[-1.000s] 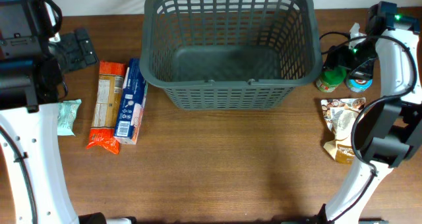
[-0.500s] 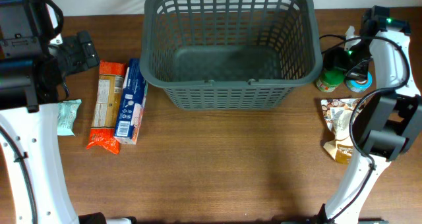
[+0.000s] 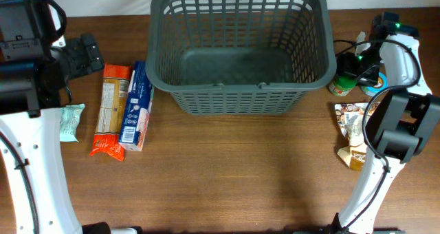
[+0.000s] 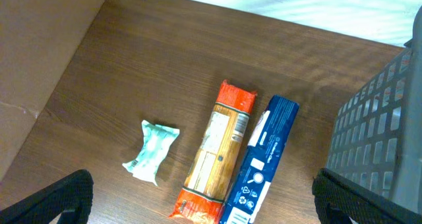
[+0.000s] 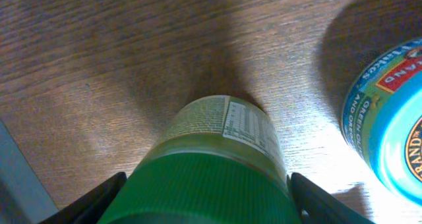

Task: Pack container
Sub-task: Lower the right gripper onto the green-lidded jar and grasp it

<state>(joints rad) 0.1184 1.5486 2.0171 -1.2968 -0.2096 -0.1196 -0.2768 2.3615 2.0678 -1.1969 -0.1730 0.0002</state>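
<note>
The container, a large dark grey basket, stands at the back middle with nothing in it; its side shows in the left wrist view. My right gripper is closing on the green lid of a jar that stands on the table right of the basket. My left gripper is open and empty, held above an orange pasta pack, a blue box and a small mint packet.
A blue-labelled can stands just right of the jar. A brown and white snack bag lies in front of them near the right arm's base. The table's back edge runs behind the left items.
My right gripper has moved down onto the jar. My left gripper has shifted slightly right and forward. No item has moved.
</note>
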